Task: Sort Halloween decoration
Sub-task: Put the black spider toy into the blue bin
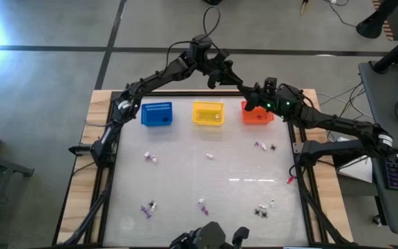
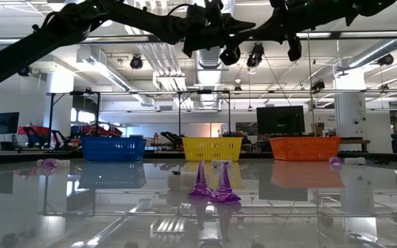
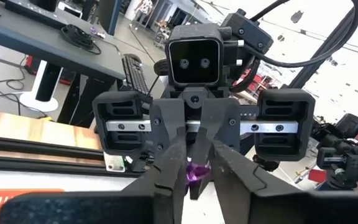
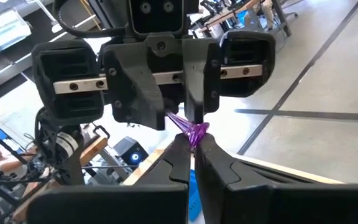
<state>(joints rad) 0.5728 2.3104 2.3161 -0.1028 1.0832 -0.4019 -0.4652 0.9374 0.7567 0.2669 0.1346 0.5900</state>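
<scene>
Held piece: a small purple plastic trinket point(image 4: 194, 132) hangs in the air between both arms, at about 1 o'clock over the surface point(image 1: 206, 187), above the gap between the yellow mesh basket point(image 1: 208, 104) and the orange-red mesh basket point(image 1: 256, 123).
Right gripper point(image 4: 193, 142): closed on the tip of the purple trinket.
Left gripper point(image 4: 178, 121): faces the right one, its fingers seemingly a little parted around the trinket's other end.
Drop risk: only a thin edge looks pinched, so any pull or twist as the arms separate could let the piece slip and fall to the surface or outside a basket.
Collision risk: the fingertips are almost touching, so a careless retreat could knock them together.
Wrong bin risk: the blue mesh basket point(image 1: 157, 114) sits at 11 o'clock; releasing early could drop the piece in the wrong basket.
Remaining: other tiny trinkets point(image 1: 150, 158) lie scattered from 3 to 9 o'clock.
</scene>
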